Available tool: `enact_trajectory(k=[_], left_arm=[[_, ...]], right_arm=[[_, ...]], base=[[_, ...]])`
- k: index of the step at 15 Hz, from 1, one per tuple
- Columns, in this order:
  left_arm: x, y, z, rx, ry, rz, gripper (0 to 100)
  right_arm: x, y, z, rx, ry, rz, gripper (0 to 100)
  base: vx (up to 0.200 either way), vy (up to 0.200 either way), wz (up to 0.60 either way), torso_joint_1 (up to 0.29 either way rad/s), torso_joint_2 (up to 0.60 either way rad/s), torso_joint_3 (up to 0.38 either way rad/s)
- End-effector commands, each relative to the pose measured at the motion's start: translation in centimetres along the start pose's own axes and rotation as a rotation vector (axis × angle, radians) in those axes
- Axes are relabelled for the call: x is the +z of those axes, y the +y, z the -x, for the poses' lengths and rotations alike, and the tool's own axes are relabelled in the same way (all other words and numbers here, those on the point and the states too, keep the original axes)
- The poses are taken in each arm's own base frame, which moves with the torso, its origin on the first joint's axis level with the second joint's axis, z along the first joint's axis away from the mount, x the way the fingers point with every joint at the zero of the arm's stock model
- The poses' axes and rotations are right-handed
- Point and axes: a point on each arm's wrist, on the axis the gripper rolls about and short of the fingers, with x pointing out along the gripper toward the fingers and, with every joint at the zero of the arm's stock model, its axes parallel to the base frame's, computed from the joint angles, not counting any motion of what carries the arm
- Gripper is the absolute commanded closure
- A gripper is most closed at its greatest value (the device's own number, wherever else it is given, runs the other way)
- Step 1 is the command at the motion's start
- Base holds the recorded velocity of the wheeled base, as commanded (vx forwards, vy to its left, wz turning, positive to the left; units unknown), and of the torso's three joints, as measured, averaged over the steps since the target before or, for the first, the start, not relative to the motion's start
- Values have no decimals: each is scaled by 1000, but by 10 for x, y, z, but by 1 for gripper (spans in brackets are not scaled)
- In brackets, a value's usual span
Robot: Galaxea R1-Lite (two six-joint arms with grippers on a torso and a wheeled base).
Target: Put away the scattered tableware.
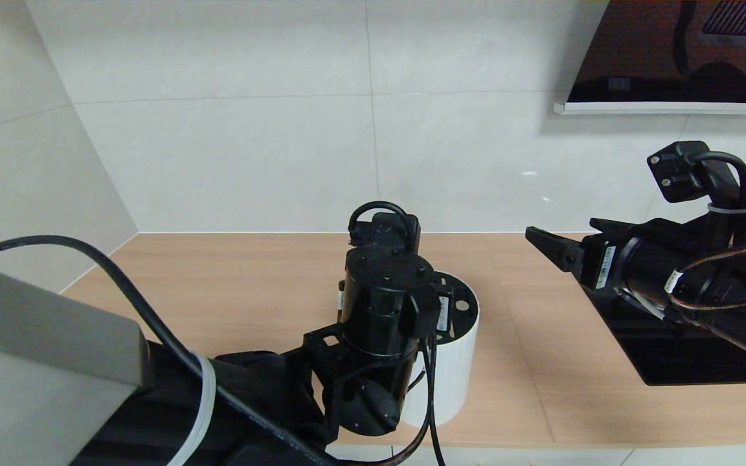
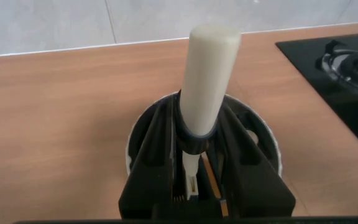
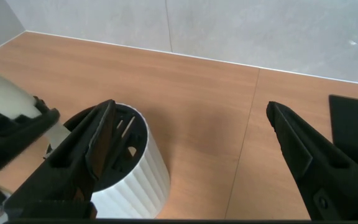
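- While the left claw (image 2: 197,118) is closed tight on it, a pale cream, round-handled utensil (image 2: 207,74) with a dark ring around its handle hangs directly over a white ribbed cylindrical holder (image 1: 457,362), handle end up and slightly tilted.
- Its thin lower end points down towards the holder's black slotted top. How far in it reaches I cannot tell, because the claw's black fingers (image 2: 157,143) cover that part.
- Between the fingers a thin orange-brown stick (image 2: 209,177) shows.
- That holder stands upright on a light wooden countertop (image 1: 250,285), near its front edge and about midway along it.
- To the right of the holder, flush in the counter, lies a glossy black cooktop (image 1: 671,356), set apart from it by a strip of bare wood.
- By the cooktop's left edge hangs the right claw (image 3: 190,107), spread wide with nothing between its fingers, its tips aimed left towards the holder.
- Behind the counter rises a wall of large pale grey tiles (image 1: 250,149).
- High on the far right hangs a dark glossy panel with a pale lower edge (image 1: 671,58).
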Motion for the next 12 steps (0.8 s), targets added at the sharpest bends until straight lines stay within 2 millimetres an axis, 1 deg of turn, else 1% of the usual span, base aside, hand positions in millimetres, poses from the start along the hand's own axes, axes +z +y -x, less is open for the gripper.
enact_trajectory(k=[1, 6, 7, 12], left_arm=[[-5, 0, -2, 5, 14, -11, 100], [-3, 0, -2, 6, 9, -7, 100], [-3, 1, -1, 6, 8, -6, 0], [0, 1, -1, 6, 2, 4, 0]], right_arm=[[0, 0, 0, 2, 0, 0, 0], [0, 0, 0, 0, 0, 0, 0], [0, 0, 0, 0, 0, -1, 0], [0, 0, 0, 0, 0, 0, 0]], base=[[0, 0, 0, 0, 0, 0], [0, 0, 0, 0, 0, 0], [0, 0, 0, 0, 0, 0], [0, 0, 0, 0, 0, 0]])
